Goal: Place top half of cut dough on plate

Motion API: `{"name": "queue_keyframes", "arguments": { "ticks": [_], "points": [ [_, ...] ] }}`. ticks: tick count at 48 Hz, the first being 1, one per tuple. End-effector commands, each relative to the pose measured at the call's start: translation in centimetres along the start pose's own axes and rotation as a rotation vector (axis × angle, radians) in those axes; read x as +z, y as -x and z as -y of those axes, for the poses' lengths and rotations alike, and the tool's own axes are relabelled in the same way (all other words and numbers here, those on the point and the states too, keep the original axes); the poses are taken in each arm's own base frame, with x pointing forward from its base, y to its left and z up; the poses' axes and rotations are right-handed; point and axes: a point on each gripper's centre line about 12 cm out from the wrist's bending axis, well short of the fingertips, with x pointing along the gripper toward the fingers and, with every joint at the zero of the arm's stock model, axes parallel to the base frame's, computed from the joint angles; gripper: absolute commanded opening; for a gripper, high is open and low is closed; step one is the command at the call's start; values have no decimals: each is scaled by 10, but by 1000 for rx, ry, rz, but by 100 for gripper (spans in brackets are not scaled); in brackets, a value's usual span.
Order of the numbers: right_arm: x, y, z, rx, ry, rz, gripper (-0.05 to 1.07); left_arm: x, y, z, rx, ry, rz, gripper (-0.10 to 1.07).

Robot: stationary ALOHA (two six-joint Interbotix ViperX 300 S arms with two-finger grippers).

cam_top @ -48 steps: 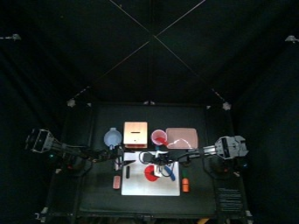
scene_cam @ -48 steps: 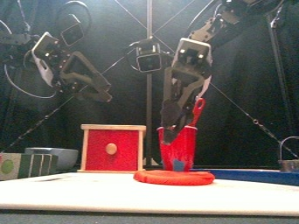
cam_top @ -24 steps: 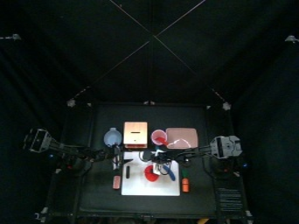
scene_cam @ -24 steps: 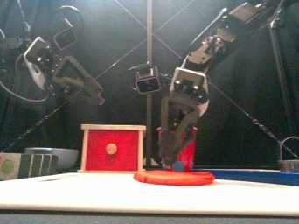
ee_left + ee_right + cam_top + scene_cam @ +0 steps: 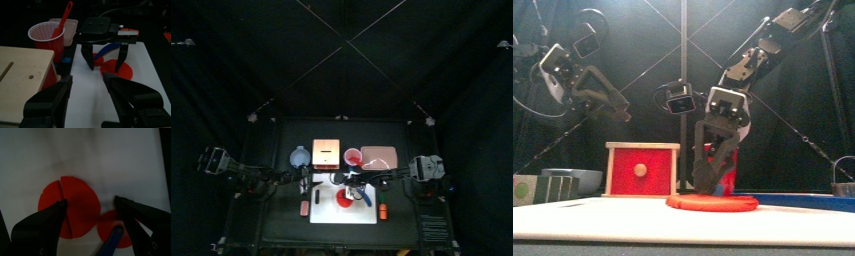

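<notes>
Fingers of the right gripper [image 5: 91, 213] stand apart over the red dough [image 5: 75, 205]; the left gripper [image 5: 87, 95] is open beside the wooden box.

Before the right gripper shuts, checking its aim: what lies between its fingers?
The right wrist view shows the cut red dough, on the white mat, between the open fingers of the right gripper.

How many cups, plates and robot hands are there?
Cups: 1, the red cup
Plates: 1, the plate
Robot hands: 2, the left gripper and the right gripper
Total: 4
</notes>
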Motion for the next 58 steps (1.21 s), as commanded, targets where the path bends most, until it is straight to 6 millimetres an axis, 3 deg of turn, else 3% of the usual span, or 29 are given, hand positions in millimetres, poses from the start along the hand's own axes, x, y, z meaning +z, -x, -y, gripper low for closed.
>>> {"name": "queue_keyframes", "arguments": {
  "ticks": [1, 24, 44, 58],
  "points": [
    [12, 8, -8, 18, 1, 41, 102, 5, 0, 0, 2, 5, 20, 87],
    [6, 5, -22, 44, -2, 18, 102, 5, 0, 1, 2, 7, 19, 87],
    [2, 2, -20, 40, -12, 2, 101, 5, 0, 1, 2, 9, 19, 87],
    [-1, 0, -20, 39, -14, -9, 87, 5, 0, 1, 2, 9, 18, 87]
  ]
}}
